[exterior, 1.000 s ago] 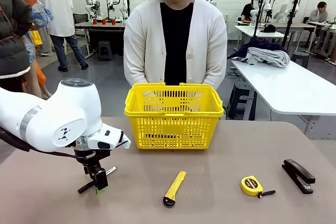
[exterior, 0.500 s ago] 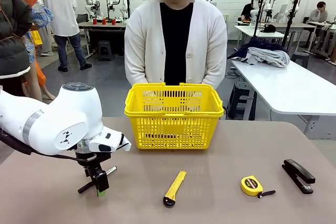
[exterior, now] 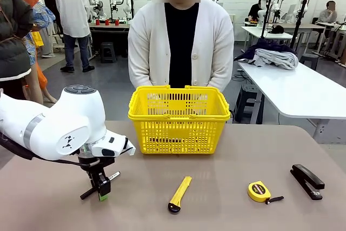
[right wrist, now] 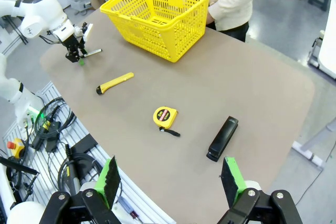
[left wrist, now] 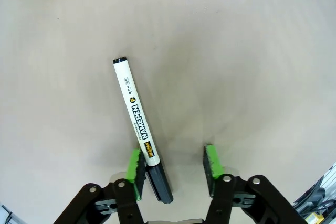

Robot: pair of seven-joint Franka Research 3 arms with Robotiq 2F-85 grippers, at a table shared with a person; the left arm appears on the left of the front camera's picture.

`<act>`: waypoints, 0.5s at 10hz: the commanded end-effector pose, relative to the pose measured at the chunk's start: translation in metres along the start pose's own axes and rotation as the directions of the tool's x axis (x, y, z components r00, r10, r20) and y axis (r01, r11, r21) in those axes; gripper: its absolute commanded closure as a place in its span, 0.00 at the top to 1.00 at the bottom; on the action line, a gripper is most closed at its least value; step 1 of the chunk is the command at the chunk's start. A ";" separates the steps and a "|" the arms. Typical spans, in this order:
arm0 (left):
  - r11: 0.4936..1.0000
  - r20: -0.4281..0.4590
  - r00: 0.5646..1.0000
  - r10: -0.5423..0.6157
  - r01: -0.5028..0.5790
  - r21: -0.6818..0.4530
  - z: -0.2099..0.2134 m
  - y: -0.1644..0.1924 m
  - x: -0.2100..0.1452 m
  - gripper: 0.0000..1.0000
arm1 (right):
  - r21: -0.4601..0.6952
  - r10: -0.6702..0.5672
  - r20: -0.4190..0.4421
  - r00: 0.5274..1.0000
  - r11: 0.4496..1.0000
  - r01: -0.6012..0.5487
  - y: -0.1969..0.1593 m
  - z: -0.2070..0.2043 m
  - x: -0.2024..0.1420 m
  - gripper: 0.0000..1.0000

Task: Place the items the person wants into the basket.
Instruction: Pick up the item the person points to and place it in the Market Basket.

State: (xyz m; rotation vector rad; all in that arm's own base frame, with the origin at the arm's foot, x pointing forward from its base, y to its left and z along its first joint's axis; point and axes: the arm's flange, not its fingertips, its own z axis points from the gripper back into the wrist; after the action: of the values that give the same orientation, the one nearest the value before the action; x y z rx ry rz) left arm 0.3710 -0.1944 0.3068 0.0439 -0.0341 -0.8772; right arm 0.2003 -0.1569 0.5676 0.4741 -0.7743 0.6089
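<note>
Down low, white-barrelled black-capped marker [left wrist: 137,124] between half-spread left fingers [left wrist: 137,167], seemingly ungripped.

left gripper [exterior: 102,193] hides much of the marker [exterior: 112,177].

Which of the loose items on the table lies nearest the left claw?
The white marker with the black cap: it lies between the left claw's pads; knife, tape measure and stapler lie farther right.
</note>
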 end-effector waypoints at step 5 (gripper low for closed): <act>1.000 0.017 1.000 -0.011 0.011 -0.006 -0.005 -0.001 -0.006 0.00 | 0.014 0.009 0.021 1.000 1.000 -0.009 -0.002 -0.003 0.002 1.00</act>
State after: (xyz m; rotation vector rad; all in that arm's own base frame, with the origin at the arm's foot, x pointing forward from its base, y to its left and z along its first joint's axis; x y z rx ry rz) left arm 0.3719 -0.1973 0.3094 0.0445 -0.0410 -0.8826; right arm 0.2003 -0.1569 0.5676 0.4741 -0.7743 0.6089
